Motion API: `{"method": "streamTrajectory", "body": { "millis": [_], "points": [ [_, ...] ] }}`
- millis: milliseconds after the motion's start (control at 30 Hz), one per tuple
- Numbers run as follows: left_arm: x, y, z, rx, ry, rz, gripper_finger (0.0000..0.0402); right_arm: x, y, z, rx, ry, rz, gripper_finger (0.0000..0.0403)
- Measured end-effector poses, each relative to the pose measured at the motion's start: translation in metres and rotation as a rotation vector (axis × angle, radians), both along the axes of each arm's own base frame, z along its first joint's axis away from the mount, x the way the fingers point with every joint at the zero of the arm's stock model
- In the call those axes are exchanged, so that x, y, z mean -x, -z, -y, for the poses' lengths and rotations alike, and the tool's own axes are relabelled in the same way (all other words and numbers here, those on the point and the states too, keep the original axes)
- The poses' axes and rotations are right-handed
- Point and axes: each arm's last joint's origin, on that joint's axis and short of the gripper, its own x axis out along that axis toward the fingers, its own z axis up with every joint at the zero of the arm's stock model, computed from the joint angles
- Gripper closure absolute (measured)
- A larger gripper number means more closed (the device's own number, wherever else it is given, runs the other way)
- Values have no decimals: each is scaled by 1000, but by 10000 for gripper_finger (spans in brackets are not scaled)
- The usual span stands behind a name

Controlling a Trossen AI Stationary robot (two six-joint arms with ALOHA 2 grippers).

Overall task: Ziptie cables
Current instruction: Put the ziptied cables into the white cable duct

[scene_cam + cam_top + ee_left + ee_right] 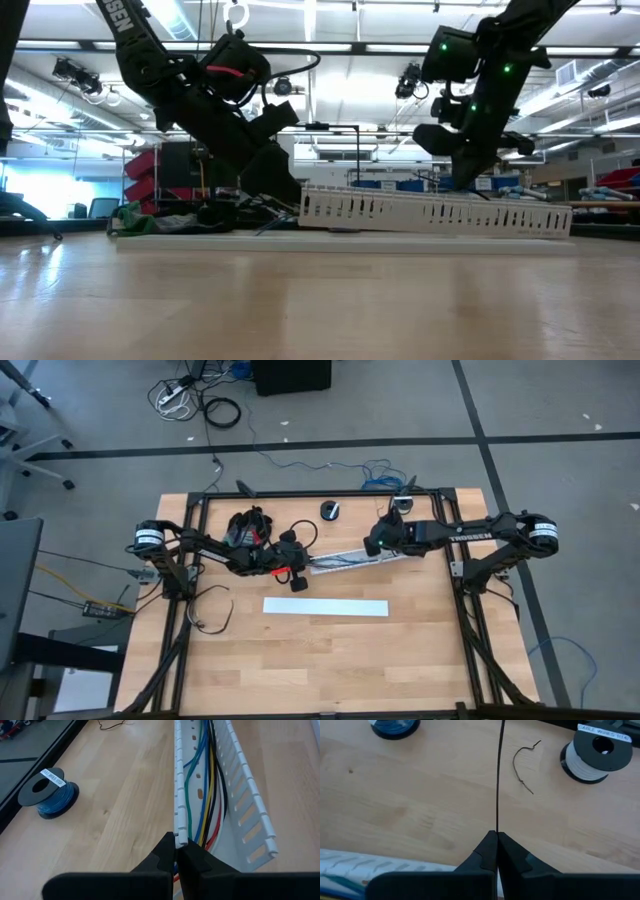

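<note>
1. The high view is showing both arms meeting over the white slotted duct (355, 556) near the back of the wooden table (330, 650), with a flat white strip (325, 607) lying apart in front of it; only the wrist views are revealing what the fingers are doing.
2. The left gripper (175, 851) is sitting at one end of the duct with its fingers pressed together, pinching the edge of the duct's slotted side wall.
3. The left wrist view is also showing the cables (207, 795) running lengthwise inside the duct: thin, smooth wires in blue, green, yellow, black and red.
4. The right gripper (497, 840) is hanging over the duct's other end, fingers closed on a thin black strand (498, 775) that is stretching straight away across the table.
5. The low view is showing the duct as a long comb-like plastic channel, tilted slightly, one end raised.
6. A spool of blue wire (49, 793) is resting on the wood beside the duct; a white-wound spool (596, 754) and a short bent wire scrap (522, 765) are lying beyond the right gripper.
</note>
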Motion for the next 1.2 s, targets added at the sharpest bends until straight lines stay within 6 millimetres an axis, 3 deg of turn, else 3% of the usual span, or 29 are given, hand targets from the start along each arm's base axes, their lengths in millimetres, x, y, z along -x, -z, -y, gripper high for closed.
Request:
{"method": "streamTrajectory", "body": {
  "millis": [733,1033,1200],
  "points": [
    [0,0,0,3,1,1,401,2,8,6,3,-3,21,402],
    [-5,-5,1,7,14,16,401,-8,31,8,-16,-4,-42,402],
    [-6,-6,1,5,16,9,401,-11,33,9,-2,-3,-26,403]
  ]
}}
